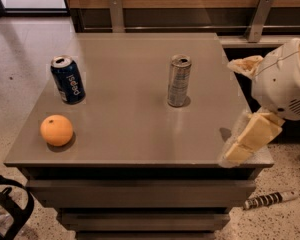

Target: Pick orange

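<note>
The orange [56, 130] is a round bright-orange fruit lying near the front left corner of the grey table [130, 129]. My gripper [243, 104] is at the table's right edge, far to the right of the orange. Its two cream fingers stand well apart with nothing between them: the lower finger [251, 137] hangs over the front right corner and the upper one [245, 65] points left. The white wrist housing [284, 84] is behind them.
A blue Pepsi can [68, 79] stands upright behind the orange at the left. A tall silver can [179, 80] stands upright near the table's middle. A wooden wall with metal brackets [116, 13] runs along the back. A black object [7, 209] is on the floor at lower left.
</note>
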`<state>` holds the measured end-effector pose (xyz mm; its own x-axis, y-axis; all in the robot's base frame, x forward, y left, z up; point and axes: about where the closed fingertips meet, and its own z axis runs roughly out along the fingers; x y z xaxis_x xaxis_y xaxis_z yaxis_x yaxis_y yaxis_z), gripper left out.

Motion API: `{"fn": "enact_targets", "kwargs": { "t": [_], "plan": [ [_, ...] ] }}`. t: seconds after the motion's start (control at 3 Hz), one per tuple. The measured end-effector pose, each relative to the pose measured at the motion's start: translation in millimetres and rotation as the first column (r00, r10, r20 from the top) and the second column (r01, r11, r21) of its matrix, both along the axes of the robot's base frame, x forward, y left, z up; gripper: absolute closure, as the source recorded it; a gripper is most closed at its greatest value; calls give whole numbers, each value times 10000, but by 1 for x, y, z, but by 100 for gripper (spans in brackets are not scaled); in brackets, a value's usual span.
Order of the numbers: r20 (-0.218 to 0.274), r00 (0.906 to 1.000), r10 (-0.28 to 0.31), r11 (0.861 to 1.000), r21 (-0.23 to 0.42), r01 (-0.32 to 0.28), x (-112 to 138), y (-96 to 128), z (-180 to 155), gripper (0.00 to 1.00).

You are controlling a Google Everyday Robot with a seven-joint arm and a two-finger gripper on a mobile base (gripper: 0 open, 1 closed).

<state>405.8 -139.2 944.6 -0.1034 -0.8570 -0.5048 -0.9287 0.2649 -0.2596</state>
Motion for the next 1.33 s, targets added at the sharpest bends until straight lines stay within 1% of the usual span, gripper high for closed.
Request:
{"fn": "enact_targets", "kwargs": {
  "t": [0.33,0.67,1.0,1.33],
  "plan": [
    [187,9983,550,9939,949,-565,0,37,-8,0],
    [175,9952,963,9814,1649,-978,8,72,-20,0],
    [57,9905,1375,9585,2514,-1345,20,110,-38,0],
    [-11,9887,1502,9567,2524,-1451,23,117,-42,0]
  ]
}}
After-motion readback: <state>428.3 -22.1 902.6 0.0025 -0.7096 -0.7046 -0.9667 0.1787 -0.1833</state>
